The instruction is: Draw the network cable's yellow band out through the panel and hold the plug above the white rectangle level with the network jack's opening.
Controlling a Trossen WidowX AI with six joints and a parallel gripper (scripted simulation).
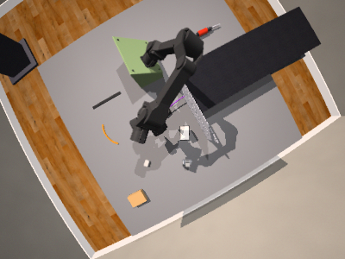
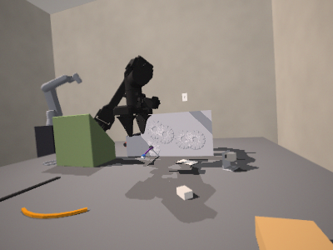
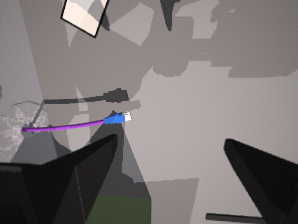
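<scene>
A purple network cable (image 3: 65, 126) comes out of the grey panel (image 2: 179, 133) and ends in a blue plug (image 3: 116, 119) with a white tip, low near the table. The plug also shows in the exterior view (image 2: 142, 157). I see no yellow band. My gripper (image 3: 169, 141) is open and empty and hangs above the table on the plug's side of the panel. The plug lies just beyond my left finger and does not touch it. The white rectangle (image 3: 85, 15) lies flat further off, and also shows from above (image 1: 185, 132). The network jack on its bracket (image 2: 230, 158) stands beyond it.
A green wedge (image 2: 81, 142) stands beside the arm's base. A small white cube (image 2: 184, 192), an orange block (image 2: 291, 233), an orange curved strip (image 2: 54, 213) and a black bar (image 2: 29, 189) lie on the table. A large black box (image 1: 250, 56) stands behind the panel.
</scene>
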